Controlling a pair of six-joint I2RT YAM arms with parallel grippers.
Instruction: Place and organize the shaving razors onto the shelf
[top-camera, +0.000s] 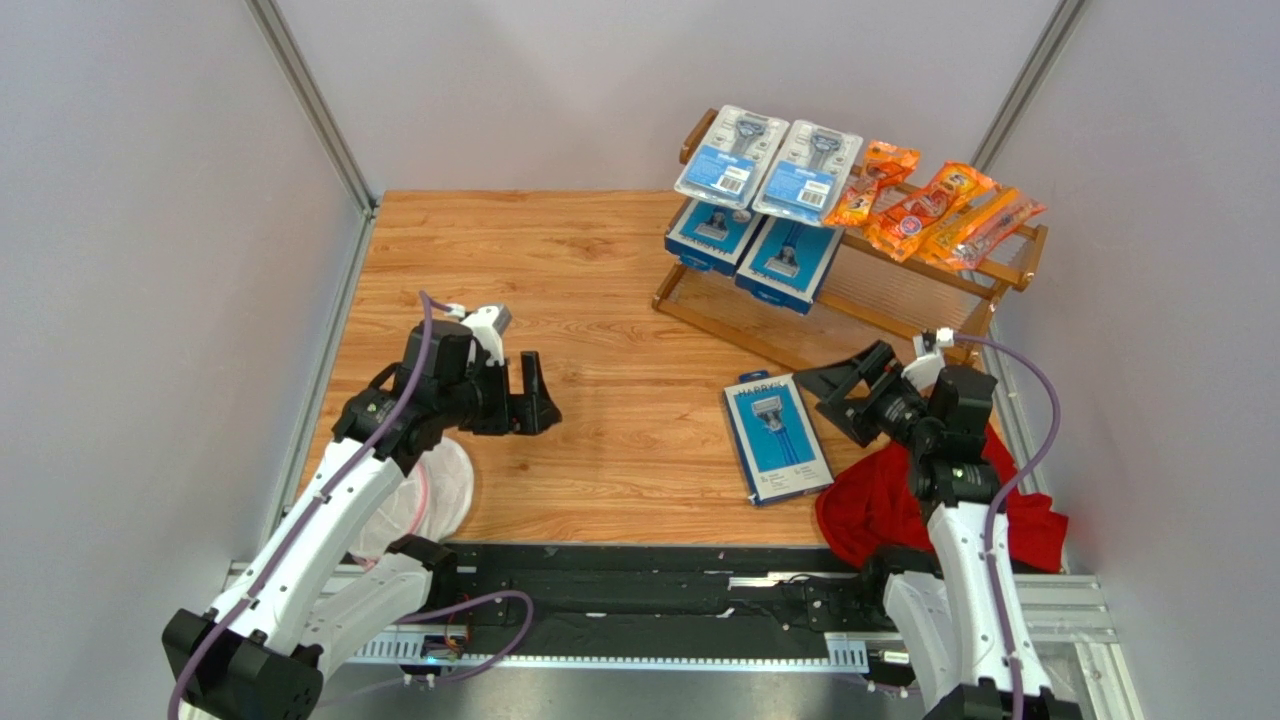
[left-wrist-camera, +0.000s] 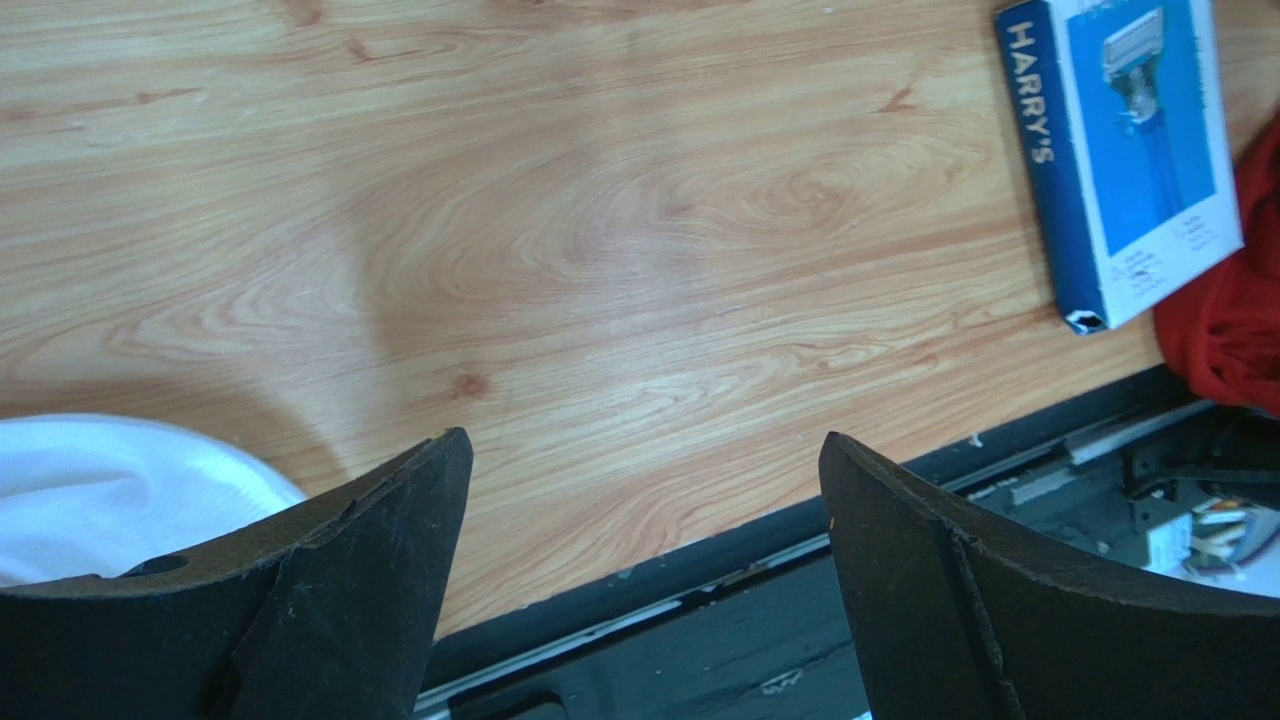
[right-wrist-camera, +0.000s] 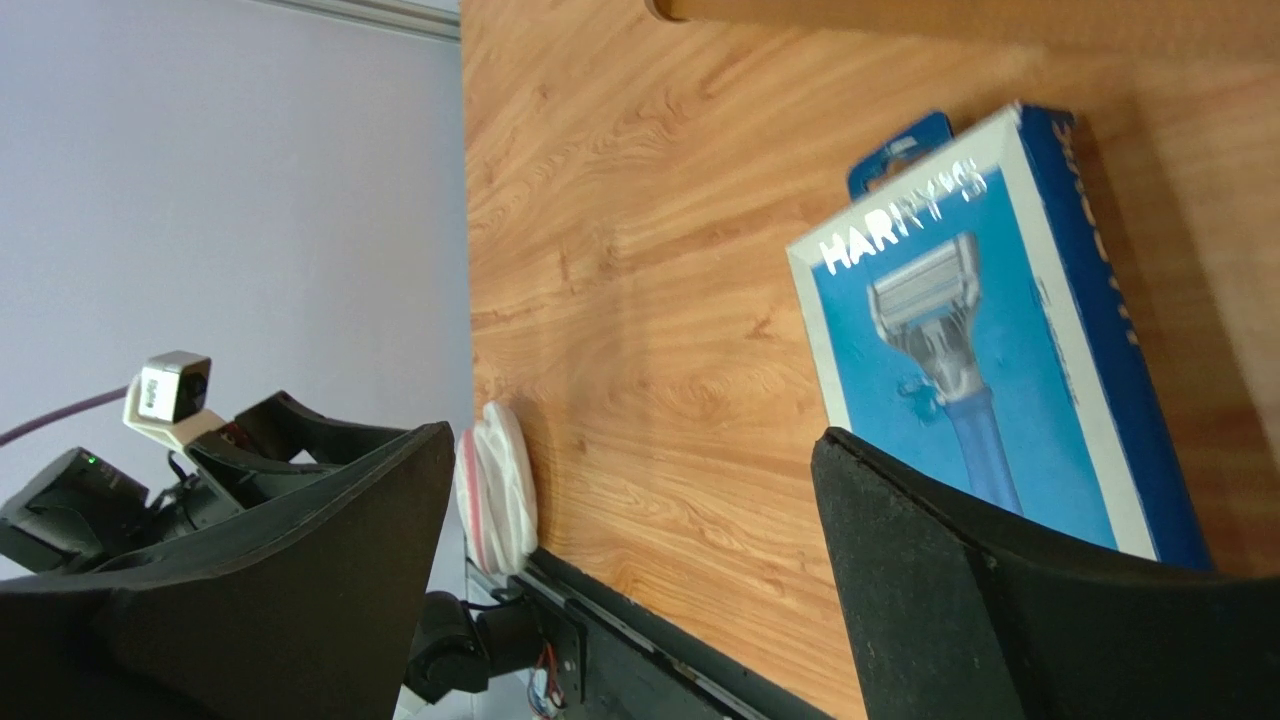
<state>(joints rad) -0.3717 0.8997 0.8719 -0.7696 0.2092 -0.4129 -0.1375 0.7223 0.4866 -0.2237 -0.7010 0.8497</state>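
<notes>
Right end effector (top-camera: 845, 396) hung empty with jaws apart, just at 3 o'clock of the one blue razor box (top-camera: 775, 435). That box lay flat on the table (top-camera: 601, 300), just short of the shelf (top-camera: 887, 300) at 12 o'clock. Closing on so flat a box could merely shove it, or snag the red cloth (top-camera: 902, 503) beside it. Left end effector (top-camera: 522, 402) hovered, jaws likewise spread.

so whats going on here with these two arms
Two robot arms are stocking a wooden shelf with shaving razors. Its top tier holds blister packs and orange bags, and the lower tier holds two blue boxes. One Harry's box lies on the table beside the right gripper, which is open and empty. The left gripper hovers open over bare wood.
</notes>
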